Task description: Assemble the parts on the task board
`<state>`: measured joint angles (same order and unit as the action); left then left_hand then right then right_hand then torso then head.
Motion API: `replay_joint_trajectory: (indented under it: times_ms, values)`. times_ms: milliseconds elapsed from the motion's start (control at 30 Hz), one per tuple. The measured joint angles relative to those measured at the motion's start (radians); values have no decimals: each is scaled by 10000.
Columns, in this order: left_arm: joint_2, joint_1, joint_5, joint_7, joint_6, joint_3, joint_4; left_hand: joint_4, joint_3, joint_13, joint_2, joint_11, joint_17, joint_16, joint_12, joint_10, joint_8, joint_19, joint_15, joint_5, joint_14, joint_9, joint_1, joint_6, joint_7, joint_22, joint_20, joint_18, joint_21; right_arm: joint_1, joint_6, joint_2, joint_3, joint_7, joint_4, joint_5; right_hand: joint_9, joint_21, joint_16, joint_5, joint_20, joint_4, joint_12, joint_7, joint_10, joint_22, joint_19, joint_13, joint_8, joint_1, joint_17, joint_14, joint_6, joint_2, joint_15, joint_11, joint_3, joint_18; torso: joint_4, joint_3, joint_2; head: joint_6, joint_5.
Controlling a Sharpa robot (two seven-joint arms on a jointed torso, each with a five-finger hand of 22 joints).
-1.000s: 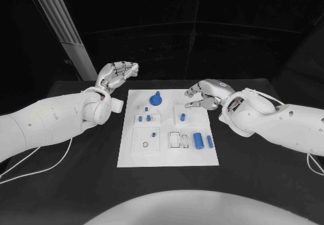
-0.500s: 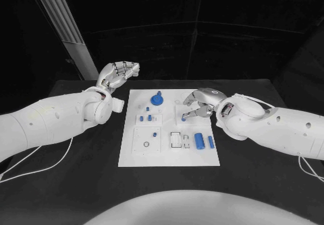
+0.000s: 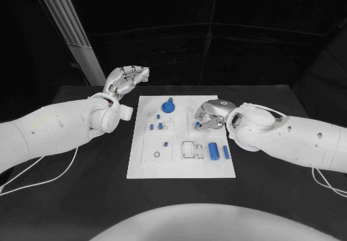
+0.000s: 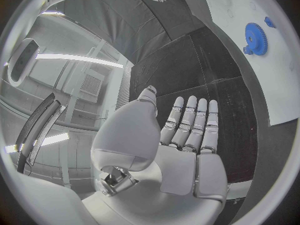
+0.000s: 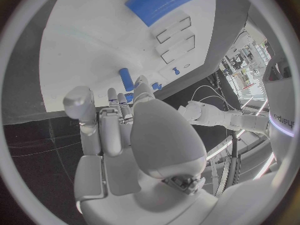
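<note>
- Nearest me on the task board I see a large blue cylinder at about 4 o'clock from the board's middle, a slimmer blue pin just beside it; they lie flat, I judge as parts waiting to be seated.
- Over the board's right half, at 2 o'clock, my right hand hangs above a small blue peg; the fingers curve downward, tips close to the peg; whether they pinch it I cannot tell; I read this as a reach for that peg.
- A blue gear stands at 11 o'clock on the board.
- Farthest, at 10 o'clock off the board, my left hand is raised, holding nothing, fingers straight and side by side; I judge it parked clear so the right has room.
</note>
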<state>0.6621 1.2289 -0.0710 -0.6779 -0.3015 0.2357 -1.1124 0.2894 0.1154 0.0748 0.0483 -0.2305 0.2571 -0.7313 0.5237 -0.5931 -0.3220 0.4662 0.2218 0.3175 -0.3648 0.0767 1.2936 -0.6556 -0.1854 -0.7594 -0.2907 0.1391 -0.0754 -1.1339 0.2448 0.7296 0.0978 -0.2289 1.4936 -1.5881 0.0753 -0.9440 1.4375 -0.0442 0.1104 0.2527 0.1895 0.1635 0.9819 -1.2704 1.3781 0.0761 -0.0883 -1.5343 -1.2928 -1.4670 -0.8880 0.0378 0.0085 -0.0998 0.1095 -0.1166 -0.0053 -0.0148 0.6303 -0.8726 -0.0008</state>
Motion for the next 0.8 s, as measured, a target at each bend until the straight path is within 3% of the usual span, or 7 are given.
replay_joint_trajectory:
  times_ms: [467,800]
  values:
    - [0,0,0,0,0,0,-3,28,28,1,0,0,-9,0,0,0,0,0,0,0,0,0,0,37,36,-1,0,0,0,78,-477,-256,0,-201,-149,-225,46,-46,42,0,-35,50,194,-229,827,-19,35,-74,-212,-573,-69,3,-635,433,-70,210,-193,-1,1,2,-3,0,45]
    - [-6,0,0,0,0,0,1,28,27,2,0,0,-8,0,0,0,0,0,0,0,0,1,0,37,36,-2,0,1,0,99,-531,-327,-7,-234,-179,-319,129,-46,88,1,-108,133,194,-409,1448,-28,34,-122,-571,-1009,-128,1,-1490,755,-142,379,-450,-1,0,2,-7,0,49]
